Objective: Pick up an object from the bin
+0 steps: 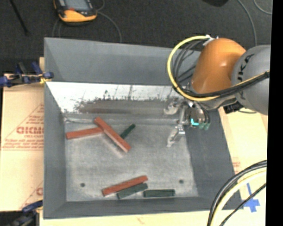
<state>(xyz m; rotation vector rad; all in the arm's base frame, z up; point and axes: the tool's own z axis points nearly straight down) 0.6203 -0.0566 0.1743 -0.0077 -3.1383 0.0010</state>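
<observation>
The gripper (174, 136) hangs low in the grey metal bin (54, 149), over bare floor near the 2 o'clock side. It holds nothing. I cannot tell if it is wide or narrow.

The nearest thing is a little dark green stick (128, 130), at 9 o'clock from the gripper and apart from it. Just past it, two flat red-brown sticks meet: a long tilted one (112, 134) with a pale edge, and a flatter-lying one (83, 133).

At 6 o'clock another red-brown stick (125, 185) lies beside two dark green sticks (159, 193). All are thin, straight bars.
</observation>
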